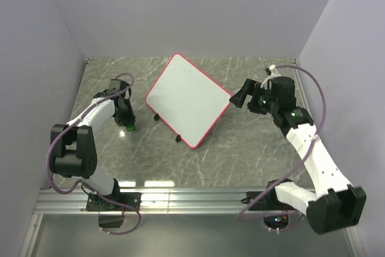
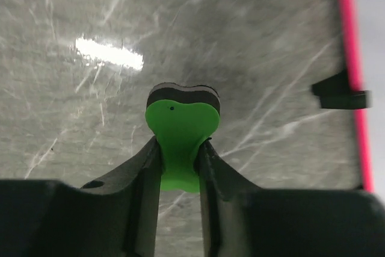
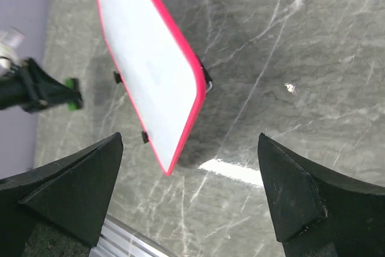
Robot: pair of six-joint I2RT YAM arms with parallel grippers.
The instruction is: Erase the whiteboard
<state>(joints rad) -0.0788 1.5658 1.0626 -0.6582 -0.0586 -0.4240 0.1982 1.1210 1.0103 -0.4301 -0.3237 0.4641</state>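
Two arms are working over a marble desk (image 1: pixel 240 161). The left claw (image 2: pixel 179 148) is clamping a green eraser (image 2: pixel 180 126) by its stem, with the dark felt face pointing away from the fingers, so the felt is facing out, ready to press on a surface. It is hanging low over bare desk just left of the board (image 1: pixel 189 99) and is not touching it.

The board is lying near the desk's middle, rotated diamond-wise between the arms, with its pink frame showing all round. Two black clips (image 1: pixel 178 138) are sitting on its near-left edge. In the right wrist view that edge is looking propped slightly off the desk, probably by the clips, though I can't be sure.

The white face is reading clean in every view, with no red marks visible. Judging from that, the wiping is likely finished or nearly so, and the eraser is sitting clear of the board.

The right claw (image 3: pixel 189 142) is gaping wide and gripping nothing. It is hovering off the board's right corner, near it but apart. My guess is it's waiting there to steady the board, since a propped board could slide or rock under a wipe.
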